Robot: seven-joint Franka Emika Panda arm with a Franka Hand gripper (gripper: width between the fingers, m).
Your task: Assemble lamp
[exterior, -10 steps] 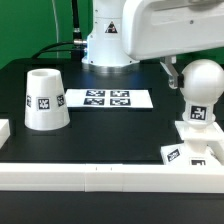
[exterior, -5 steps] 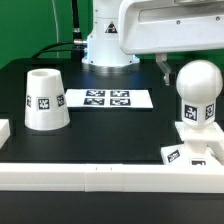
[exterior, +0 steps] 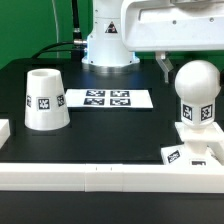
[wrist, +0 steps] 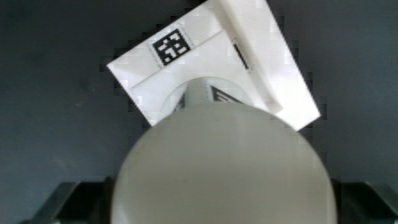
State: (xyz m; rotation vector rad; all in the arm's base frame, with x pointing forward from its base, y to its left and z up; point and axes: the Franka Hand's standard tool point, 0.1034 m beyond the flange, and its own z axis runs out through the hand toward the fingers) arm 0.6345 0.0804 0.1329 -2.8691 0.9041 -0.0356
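The white round-topped bulb (exterior: 195,92) stands upright with its foot on the low square base block (exterior: 196,142) at the exterior view's right. My gripper (exterior: 188,72) comes down from above and is shut on the bulb's round top; one finger (exterior: 165,68) shows beside it. In the wrist view the bulb (wrist: 217,165) fills the space between the dark fingers (wrist: 64,203), with the tagged base (wrist: 214,50) beneath it. The tapered shade (exterior: 44,99) stands mouth up at the exterior view's left, apart from the gripper.
The marker board (exterior: 108,99) lies flat in the middle, in front of the robot's white pedestal (exterior: 108,45). A long white rail (exterior: 100,176) runs along the front edge. A small white piece (exterior: 3,131) shows at the left edge.
The bulb and gripper have hardly moved. The shade has not moved.
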